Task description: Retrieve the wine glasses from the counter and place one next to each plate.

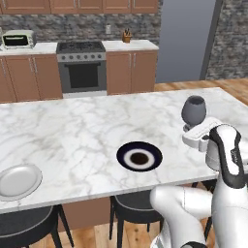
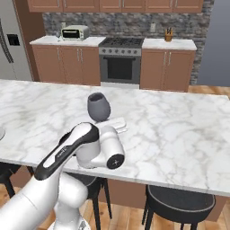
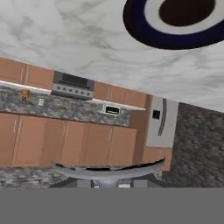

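My gripper (image 1: pixel 190 128) is shut on the stem of a grey-blue wine glass (image 1: pixel 193 109), held upright above the marble island (image 1: pixel 72 131). The glass hangs to the right of the dark plate (image 1: pixel 139 156), which has a navy rim and a white ring. From the right base view the glass (image 2: pixel 98 107) stands above my gripper (image 2: pixel 107 122). In the hand view, which is rolled upside down, the glass's foot (image 3: pixel 109 170) curves across the bottom and the dark plate (image 3: pixel 133 24) lies at the top right. A light-grey plate (image 1: pixel 18 181) rests at the island's near left edge. The counter (image 1: pixel 138 45) runs along the back wall.
Black stools (image 1: pixel 135 206) (image 2: pixel 179 202) stand under the island's near edge. A stove (image 1: pixel 81 63) sits between the back cabinets, with a toaster oven (image 1: pixel 18 38) to its left and a knife block (image 1: pixel 127 35) to its right. A fridge (image 2: pixel 9 40) stands at the far left.
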